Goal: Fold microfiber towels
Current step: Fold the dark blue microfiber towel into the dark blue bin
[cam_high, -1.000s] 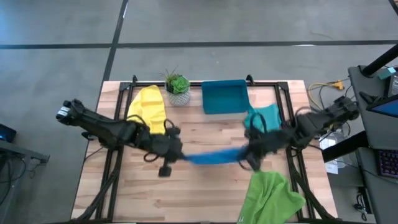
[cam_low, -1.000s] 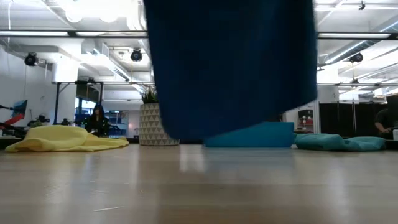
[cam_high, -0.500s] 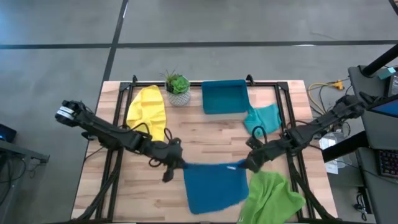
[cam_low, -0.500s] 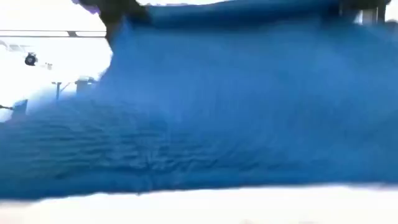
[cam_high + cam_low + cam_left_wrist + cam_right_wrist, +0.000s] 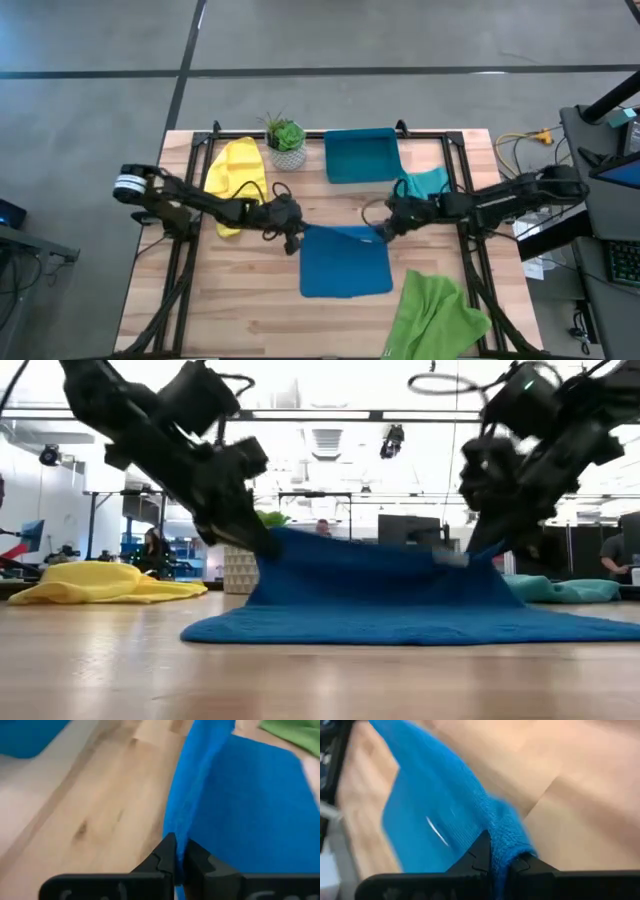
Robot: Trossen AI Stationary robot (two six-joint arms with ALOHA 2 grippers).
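Note:
The blue towel [image 5: 345,263] lies spread on the table's middle, its far edge raised between my two grippers. My left gripper [image 5: 294,238] is shut on its far left corner, my right gripper [image 5: 382,230] on its far right corner. In the low view the towel [image 5: 400,615] rises from the table to both grippers [image 5: 262,540] [image 5: 478,550]. The yellow towel [image 5: 237,170] lies crumpled at the far left, the teal towel [image 5: 424,187] at the far right, and the light green towel [image 5: 437,315] at the near right. My left gripper pinches the blue towel's far left corner [image 5: 178,832] between its two fingers, slanting down from the table's left. The corner is lifted off the table; the rest lies flat. My right gripper pinches the far right corner [image 5: 506,836] between its two fingers, slanting down from the table's right. The cloth bunches at the fingers. The corner is lifted; the far edge [image 5: 375,550] sags slightly between the grippers.
A teal-blue plastic tray [image 5: 362,155] stands at the far middle, a small potted plant [image 5: 286,140] to its left. Black rails run along the table's left and right sides. Bare wood shows near the left front of the table [image 5: 220,300].
The blue towel hung in the air between both grippers. Both grippers swung toward the near edge, throwing the cloth out, then drew back toward the far edge and down. The towel now lies spread flat, only its far edge held up.

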